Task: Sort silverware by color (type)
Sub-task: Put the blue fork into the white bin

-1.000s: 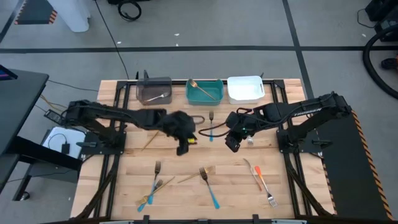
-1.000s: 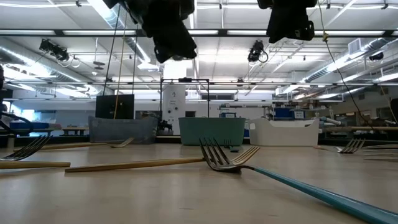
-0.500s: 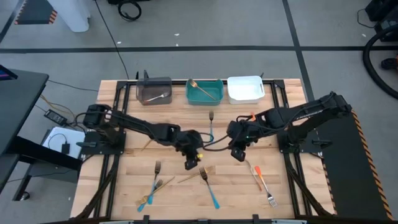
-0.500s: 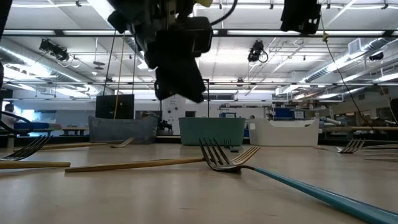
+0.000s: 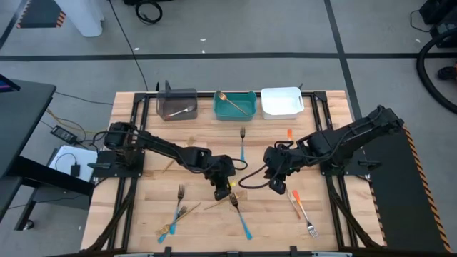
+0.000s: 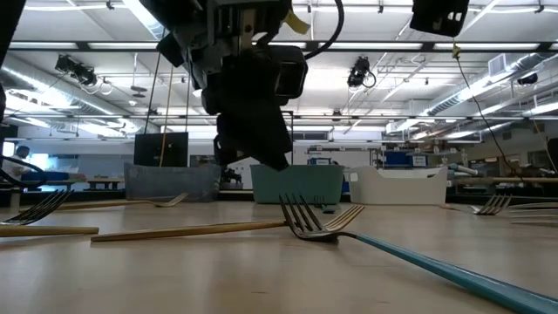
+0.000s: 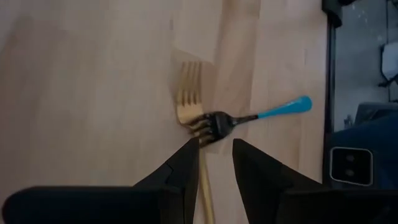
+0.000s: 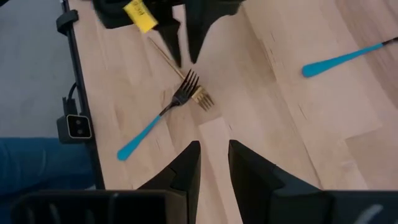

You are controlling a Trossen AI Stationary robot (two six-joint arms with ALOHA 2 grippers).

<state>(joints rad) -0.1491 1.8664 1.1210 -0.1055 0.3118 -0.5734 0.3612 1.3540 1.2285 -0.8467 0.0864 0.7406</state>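
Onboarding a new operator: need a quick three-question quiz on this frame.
1. True or false: the left gripper is shut on a fork.
2. Which bin holds the gold utensil? A grey, B teal, C white.
3. Fill in: the left gripper's open jaws straddle the handle of the ___ fork.

Key:
1. False, it is open.
2. B, the teal bin.
3. Gold: the gold fork, crossed by the blue fork.

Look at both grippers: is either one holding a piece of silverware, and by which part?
Neither. The left gripper hangs open over the gold fork; the right gripper is open and empty.
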